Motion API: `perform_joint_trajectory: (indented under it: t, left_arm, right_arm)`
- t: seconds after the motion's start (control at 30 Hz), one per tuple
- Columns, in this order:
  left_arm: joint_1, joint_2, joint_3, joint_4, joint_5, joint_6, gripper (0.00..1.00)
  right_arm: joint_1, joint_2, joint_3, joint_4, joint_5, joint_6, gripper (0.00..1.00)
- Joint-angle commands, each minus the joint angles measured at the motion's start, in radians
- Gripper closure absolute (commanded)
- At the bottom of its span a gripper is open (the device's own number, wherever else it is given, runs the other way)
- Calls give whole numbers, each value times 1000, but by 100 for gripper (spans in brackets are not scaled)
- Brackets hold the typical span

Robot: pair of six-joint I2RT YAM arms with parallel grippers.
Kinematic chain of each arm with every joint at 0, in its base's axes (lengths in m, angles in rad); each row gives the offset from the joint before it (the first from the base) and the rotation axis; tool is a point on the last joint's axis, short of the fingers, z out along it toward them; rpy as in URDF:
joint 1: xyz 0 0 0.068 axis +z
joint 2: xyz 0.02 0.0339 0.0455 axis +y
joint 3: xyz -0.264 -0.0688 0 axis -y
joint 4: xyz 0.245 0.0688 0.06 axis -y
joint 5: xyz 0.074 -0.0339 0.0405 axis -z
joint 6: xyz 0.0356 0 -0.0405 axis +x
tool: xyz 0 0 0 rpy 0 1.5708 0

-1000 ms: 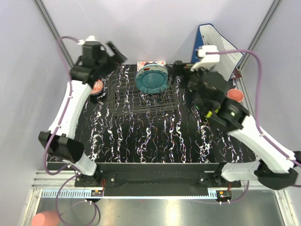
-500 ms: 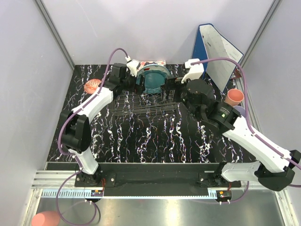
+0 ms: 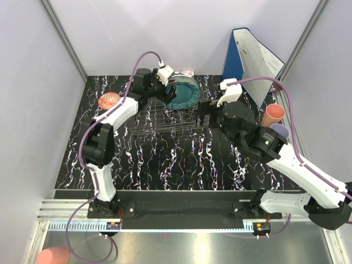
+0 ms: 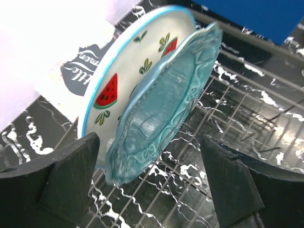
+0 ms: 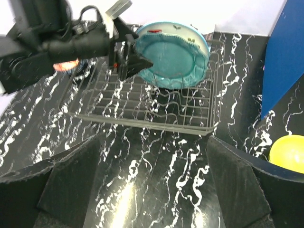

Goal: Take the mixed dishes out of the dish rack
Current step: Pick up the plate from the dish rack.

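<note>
The teal scalloped plate (image 3: pixel 182 95) stands on edge at the back of the grey wire dish rack (image 3: pixel 159 118), leaning on the white watermelon plate (image 4: pixel 121 76). My left gripper (image 3: pixel 166 91) is open at the plates' left edge. In the left wrist view (image 4: pixel 152 185) the teal plate's (image 4: pixel 164 109) lower edge sits between the fingers, near the left one. My right gripper (image 3: pixel 204 113) is open and empty at the rack's right end; in its own view (image 5: pixel 152 190) it hangs over the table before the rack (image 5: pixel 142 111). The plates (image 5: pixel 173 57) are the only dishes in the rack.
A patterned bowl (image 3: pixel 109 100) sits left of the rack. The pink cup (image 3: pixel 272 115) and lilac cup (image 3: pixel 279 131) stand at the right edge. The yellow-green bowl (image 5: pixel 287 152) is near the blue binder (image 3: pixel 250 55). A patterned book (image 3: pixel 187 73) stands behind the plates.
My left gripper came down from above the rack's back left to the plates' left edge. My right gripper came lower at the rack's right end.
</note>
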Motion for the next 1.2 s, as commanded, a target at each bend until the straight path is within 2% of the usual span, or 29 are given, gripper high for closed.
perform_joint_trajectory:
  t: [0.0, 0.13, 0.17, 0.23, 0.27, 0.33, 0.37, 0.73, 1.17]
  left_arm:
    - [24, 71, 89, 71, 81, 43, 11]
    - [46, 116, 141, 65, 119, 37, 18]
    - [53, 124, 143, 65, 127, 36, 26]
    - [58, 125, 143, 66, 145, 37, 33]
    - [62, 128, 140, 68, 147, 39, 44]
    - [67, 130, 134, 71, 159, 40, 53]
    - [70, 128, 129, 74, 165, 43, 62]
    - [73, 85, 40, 92, 195, 77, 100]
    - [99, 3, 91, 65, 162, 66, 100]
  right_arm:
    - [-3, -6, 3, -21, -22, -12, 0]
    - [-3, 2, 0, -35, -34, -11, 0]
    - [-1, 3, -3, -36, -37, -8, 0]
    - [-3, 5, -8, -35, -37, -4, 0]
    - [-1, 10, -13, -36, -40, -4, 0]
    - [-1, 14, -16, -35, -40, -7, 0]
    - [-3, 19, -17, -35, -40, -6, 0]
    - [-1, 45, -22, -30, -51, 14, 0]
    - [-1, 19, -52, -19, -49, 45, 0]
